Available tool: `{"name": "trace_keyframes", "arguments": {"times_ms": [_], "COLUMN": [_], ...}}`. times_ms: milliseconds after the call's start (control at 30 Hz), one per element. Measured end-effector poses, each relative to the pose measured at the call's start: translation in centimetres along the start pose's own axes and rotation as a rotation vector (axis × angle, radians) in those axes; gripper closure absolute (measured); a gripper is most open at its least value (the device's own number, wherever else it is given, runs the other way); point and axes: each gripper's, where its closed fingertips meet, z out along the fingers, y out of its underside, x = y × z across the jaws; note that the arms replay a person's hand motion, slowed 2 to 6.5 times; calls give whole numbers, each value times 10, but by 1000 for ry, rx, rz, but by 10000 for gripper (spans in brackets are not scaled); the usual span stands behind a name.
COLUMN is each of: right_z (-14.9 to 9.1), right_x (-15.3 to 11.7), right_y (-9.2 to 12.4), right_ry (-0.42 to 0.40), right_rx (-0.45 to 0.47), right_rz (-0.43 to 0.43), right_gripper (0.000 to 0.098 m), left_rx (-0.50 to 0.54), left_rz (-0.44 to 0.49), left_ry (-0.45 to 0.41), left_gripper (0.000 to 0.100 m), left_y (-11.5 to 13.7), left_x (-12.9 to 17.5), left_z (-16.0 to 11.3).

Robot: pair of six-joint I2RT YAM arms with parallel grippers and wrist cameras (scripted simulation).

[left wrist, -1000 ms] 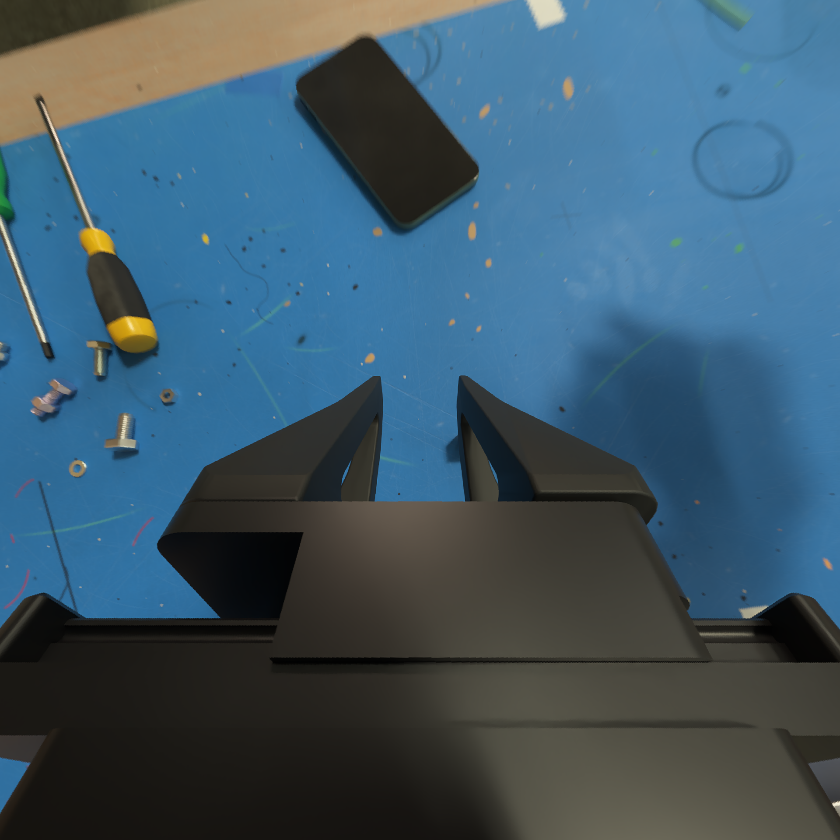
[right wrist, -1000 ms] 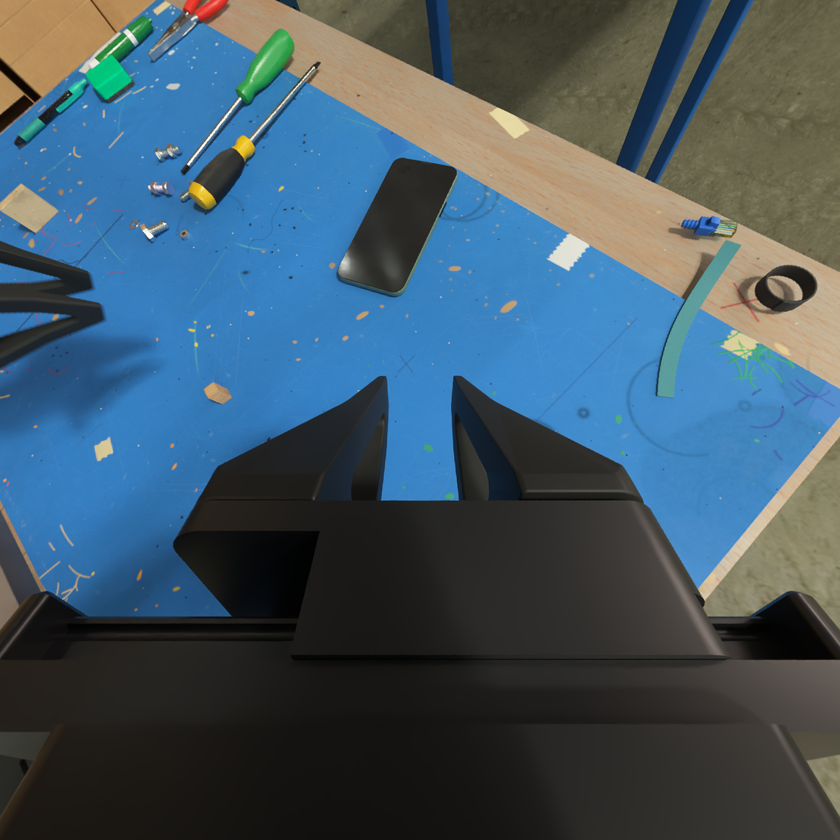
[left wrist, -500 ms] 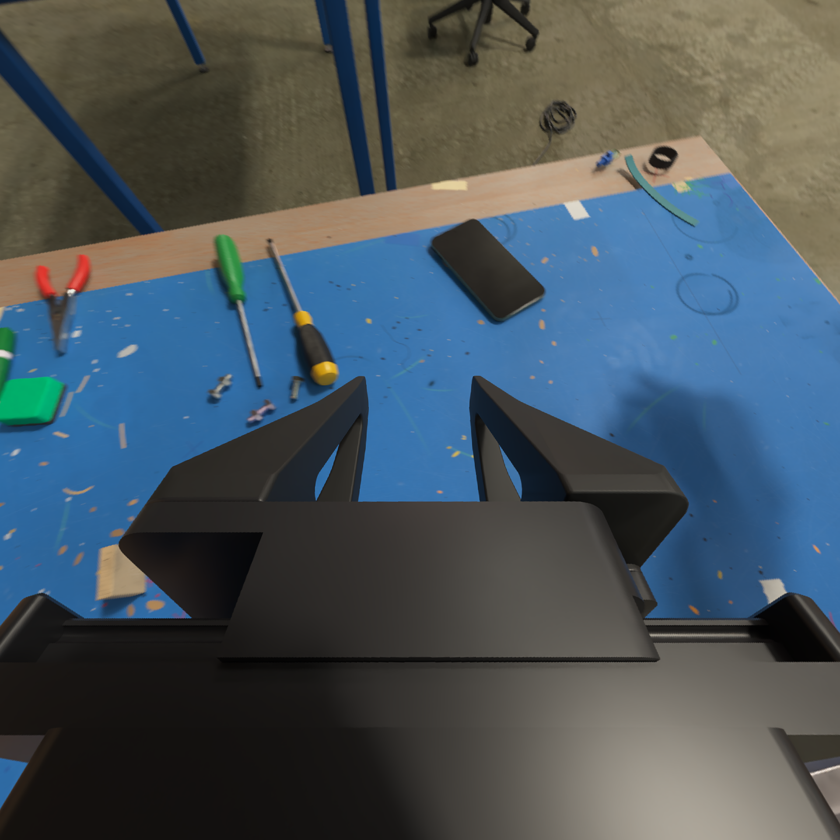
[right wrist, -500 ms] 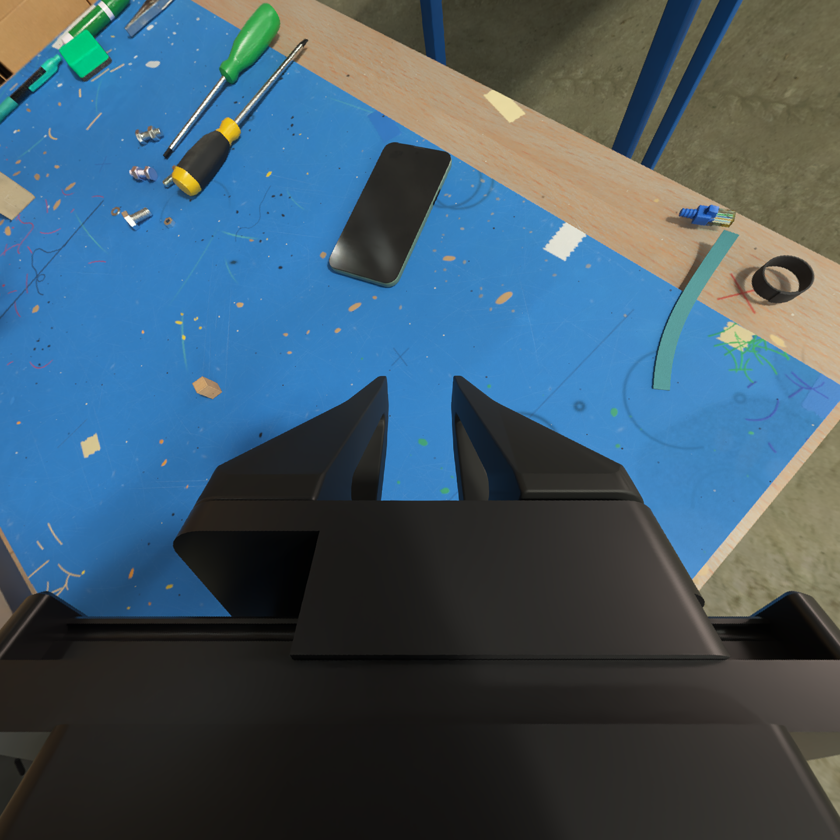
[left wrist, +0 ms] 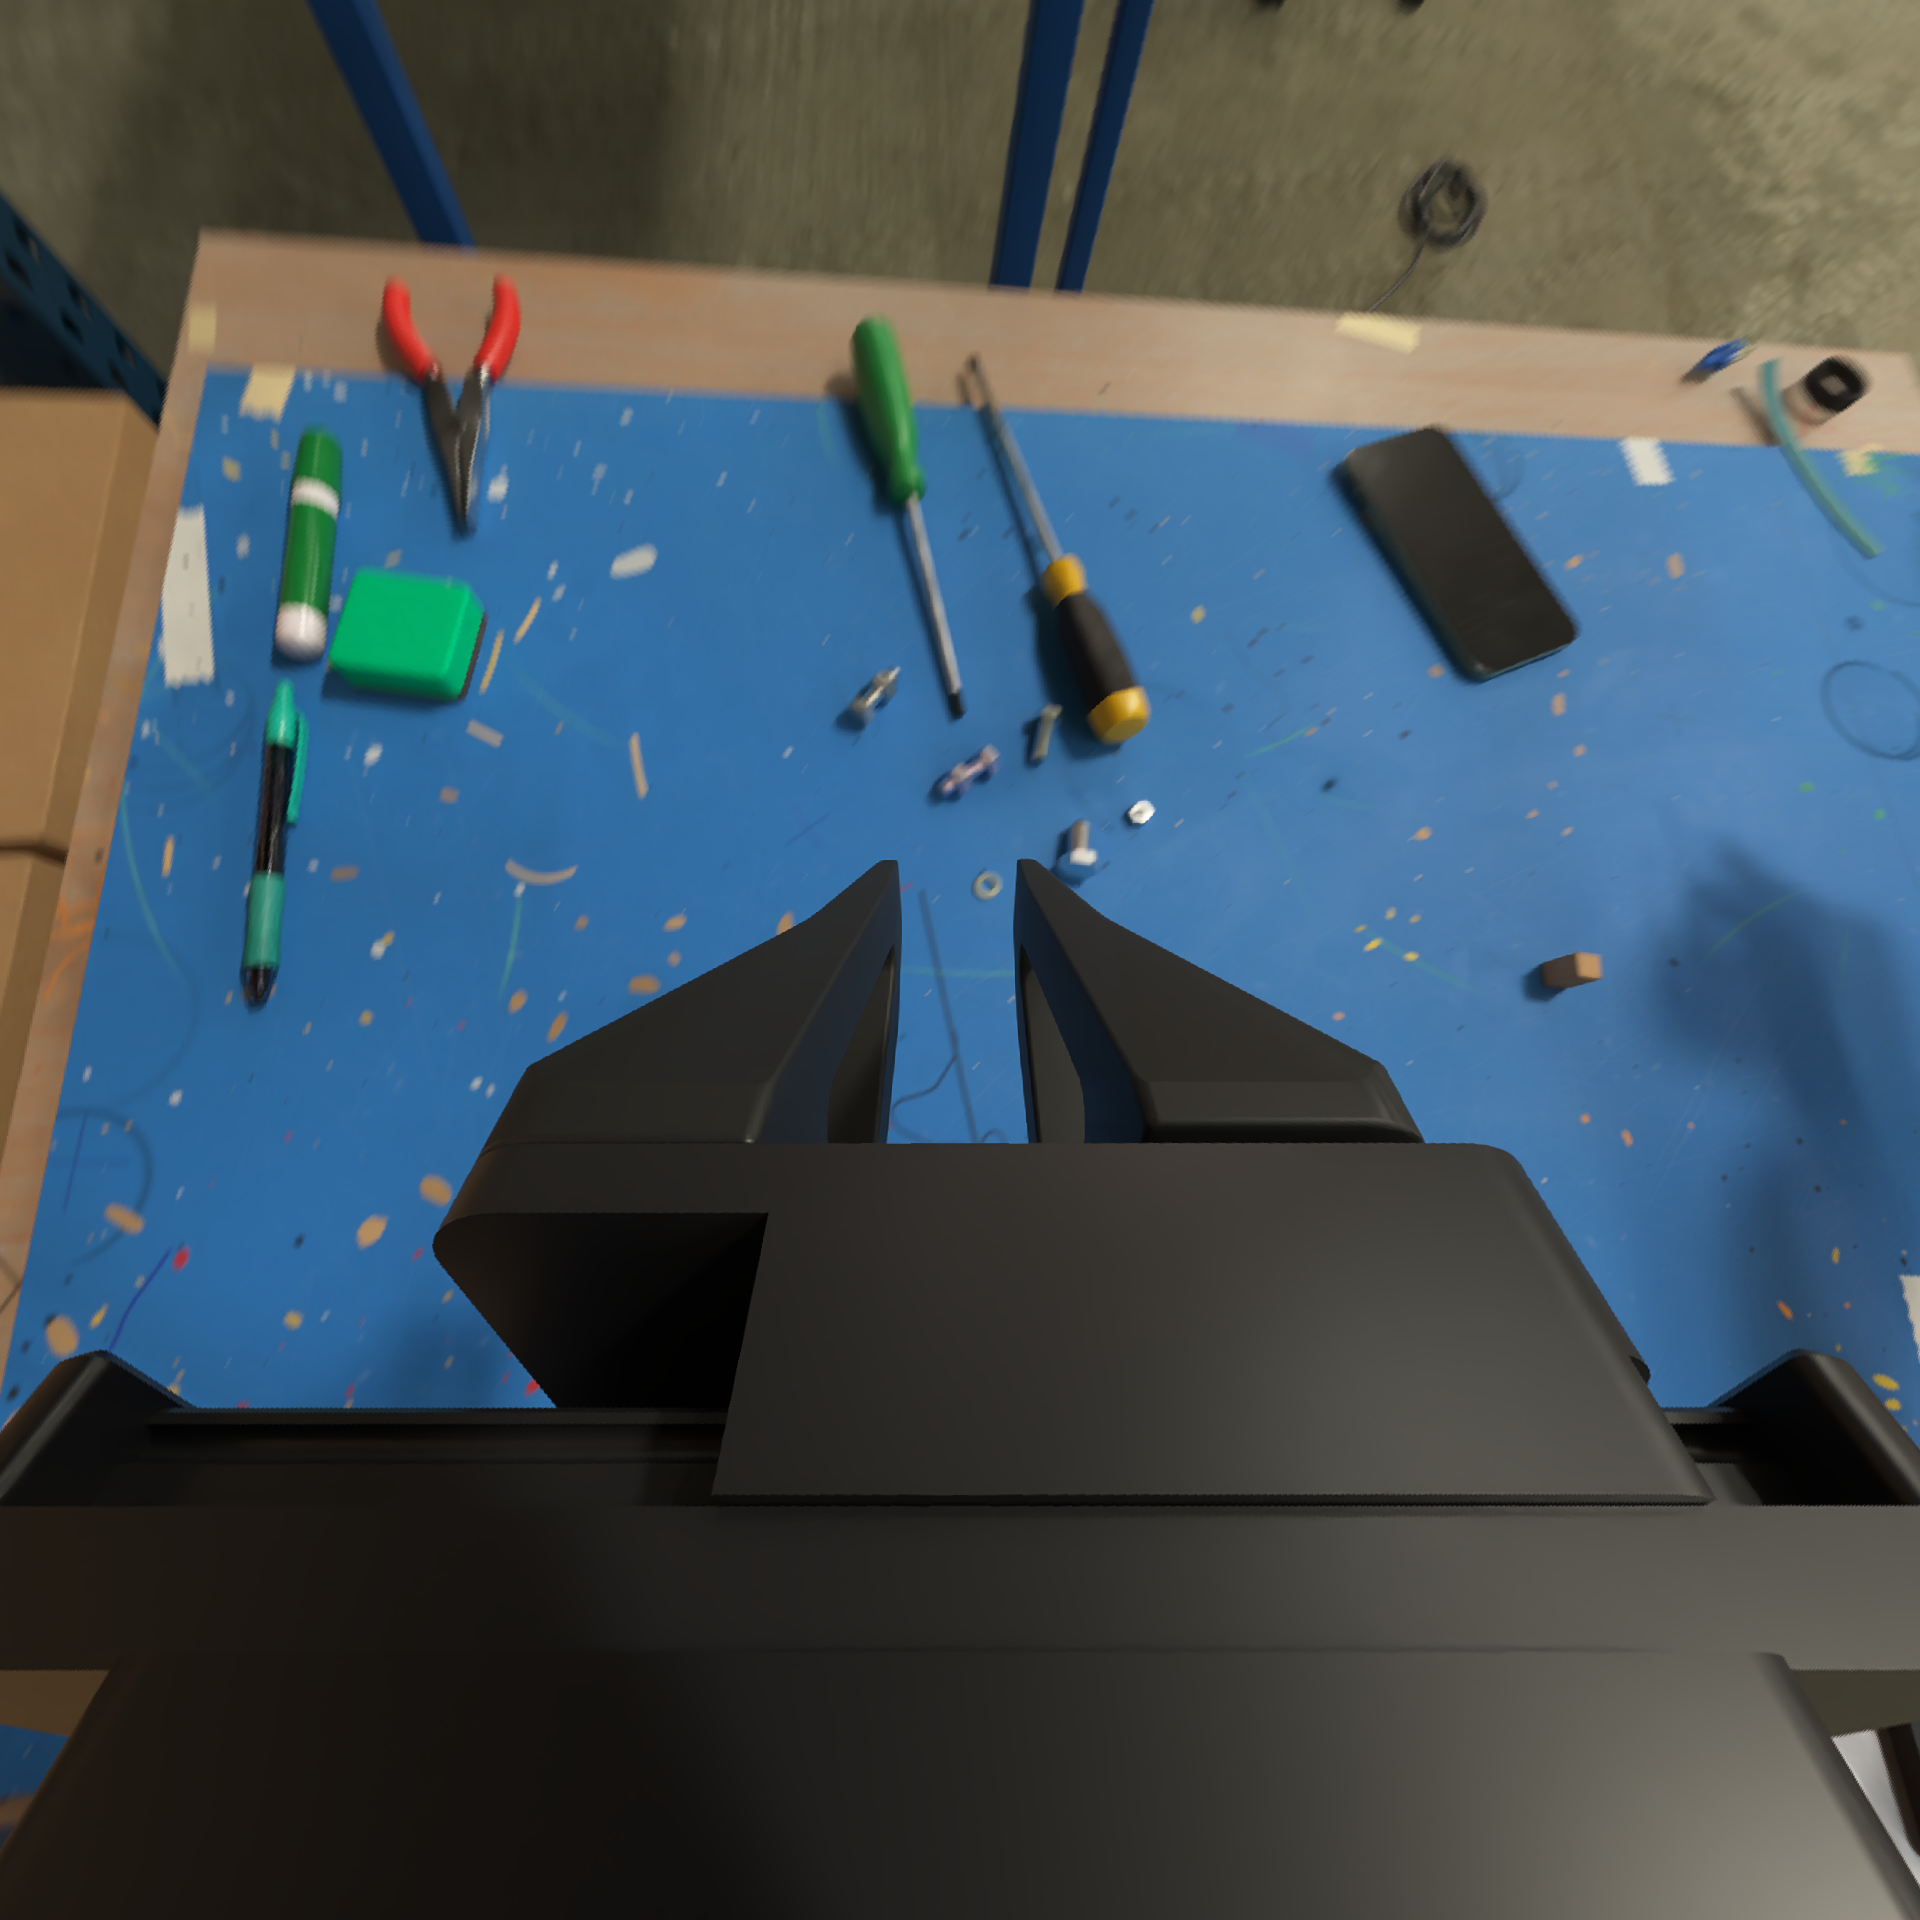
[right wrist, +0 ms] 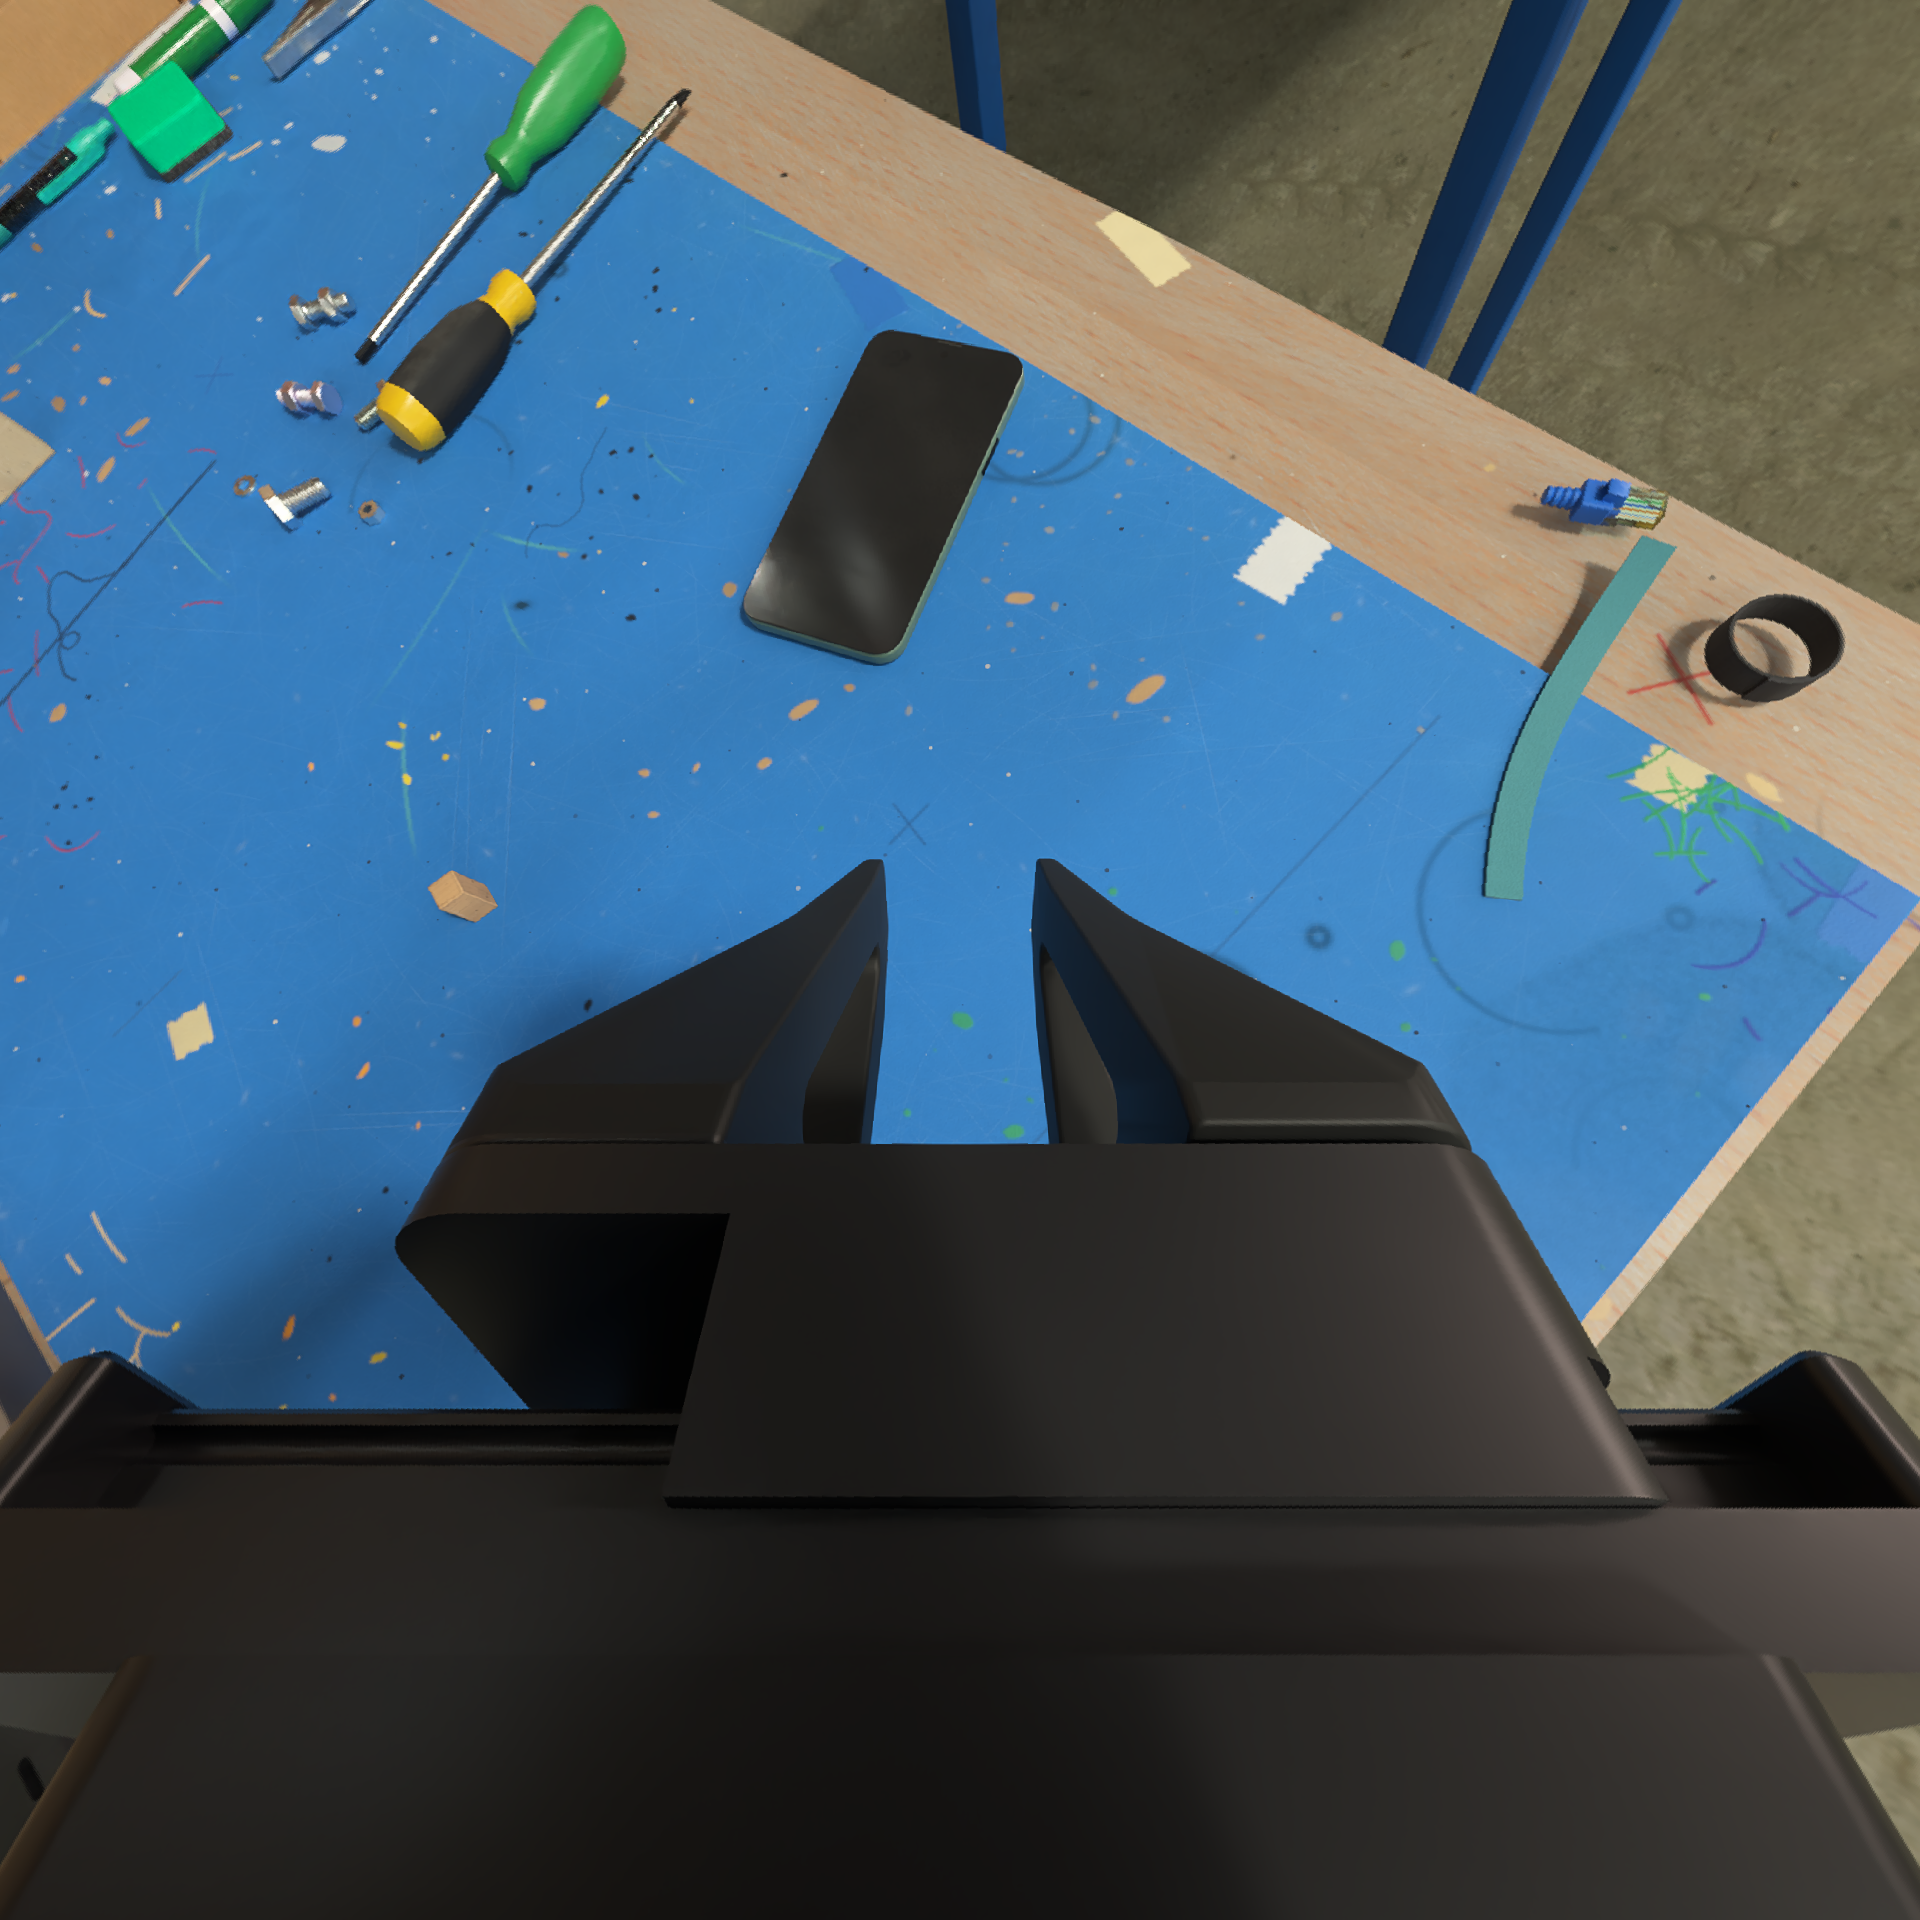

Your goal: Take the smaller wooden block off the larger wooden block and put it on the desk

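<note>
block (right wrist: pixel 462 896): on worktop (right wrist: pixel 1299 364), ahead-left of right gripper (right wrist: pixel 960 883), well right of left gripper (left wrist: pixel 957 883) | small, tan, lying alone | both grippers: slightly parted, empty, above worktop

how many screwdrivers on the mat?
2. The green-handled screwdriver lies near the desk's far edge; the black-and-yellow screwdriver lies just right of it, handle toward the camera. Both also show in the right wrist view. None seem hidden.
</note>
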Motion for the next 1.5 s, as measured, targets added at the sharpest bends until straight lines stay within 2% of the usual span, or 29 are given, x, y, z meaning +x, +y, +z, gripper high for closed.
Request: {"name": "trace_keyframes", "arguments": {"times_ms": [100,200,433,600,800,1133,1333,1500], "right_z": [1,3,8,11,14,18,21,24], "right_x": [-1,-2,-6,-7,-7,-4,-3,-1], "right_y": [-1,-2,-3,-2,1,5,7,8], "right_ry": [4,4,0,6,20,45,48,52], "right_rx": [-4,-9,-21,-38,-64,-107,-119,-129], "right_rz": [-6,-12,-25,-32,-39,-50,-50,-52], "right_gripper": [742,742,742,742,741,737,736,736], "left_rx": [-88,-133,-211,-266,-323,-382,-384,-409], "left_rz": [-53,-90,-103,-63,-14,-7,12,40], "left_ry": [-17,-28,-66,-95,-98,-81,-122,-160], "left_gripper": [817,816,794,744,738,694,646,565], "left_y": [14,27,54,67,79,97,99,106], "left_x": [-35,-61,-97,-107,-115,-124,-134,-139], "left_z": [6,12,24,35,54,86,98,106]}}
